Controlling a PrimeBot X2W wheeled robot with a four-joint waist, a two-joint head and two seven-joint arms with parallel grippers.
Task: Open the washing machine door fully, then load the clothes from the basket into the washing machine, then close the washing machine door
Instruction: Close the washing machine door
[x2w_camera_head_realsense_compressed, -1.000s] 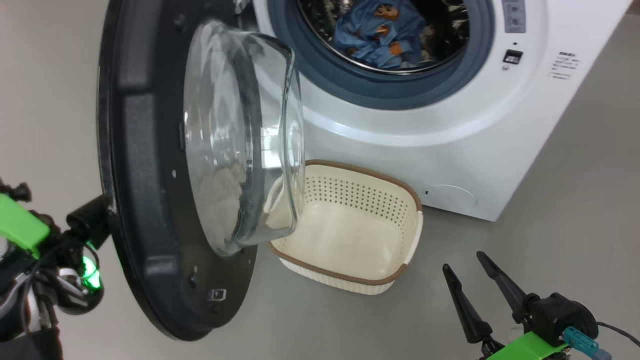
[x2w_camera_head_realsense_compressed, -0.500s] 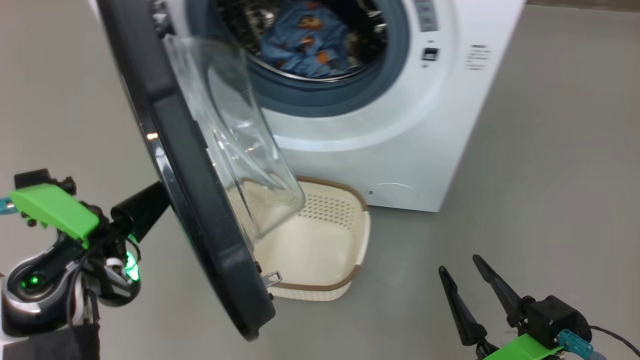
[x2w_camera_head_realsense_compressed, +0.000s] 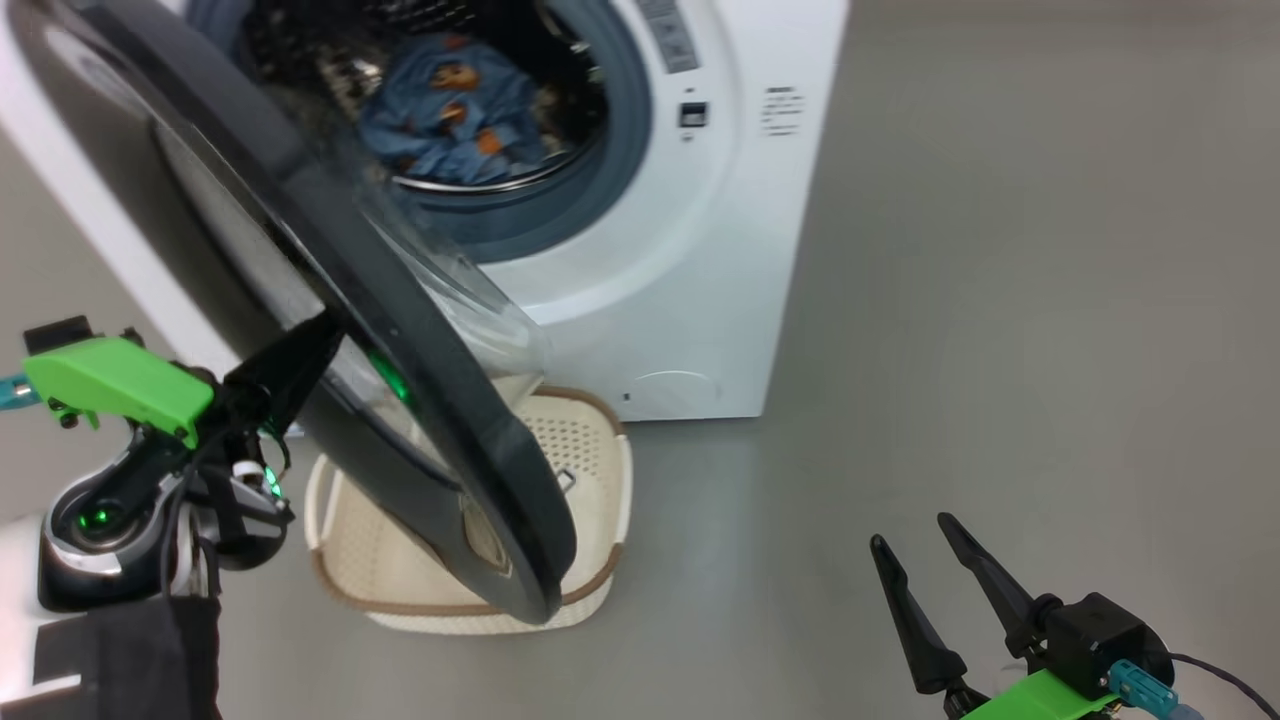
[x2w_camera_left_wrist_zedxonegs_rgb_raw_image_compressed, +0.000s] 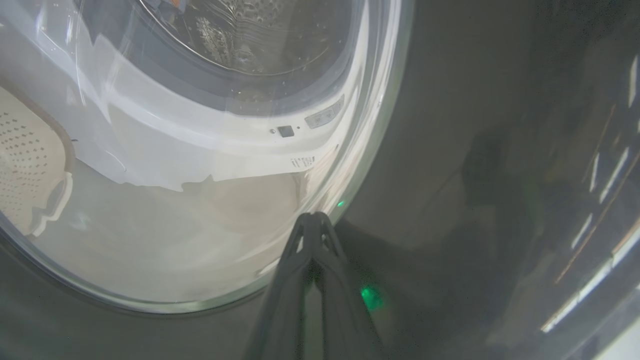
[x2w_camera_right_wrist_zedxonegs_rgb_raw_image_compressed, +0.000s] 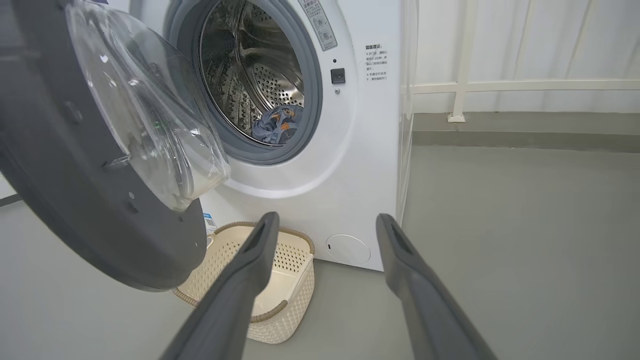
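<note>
Grey floor (x2w_camera_head_realsense_compressed: 1000, 300) holds the basket (x2w_camera_head_realsense_compressed: 590, 450), half hidden behind the washing machine door (x2w_camera_head_realsense_compressed: 420, 380).

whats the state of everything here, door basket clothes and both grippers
washing machine door, partly open, neither wide nor shut
clothes, bundled inside the drum
basket, looks empty, on the floor before the washing machine
left gripper, shut, tips against the door's outer face
right gripper, open, holding nothing
</note>
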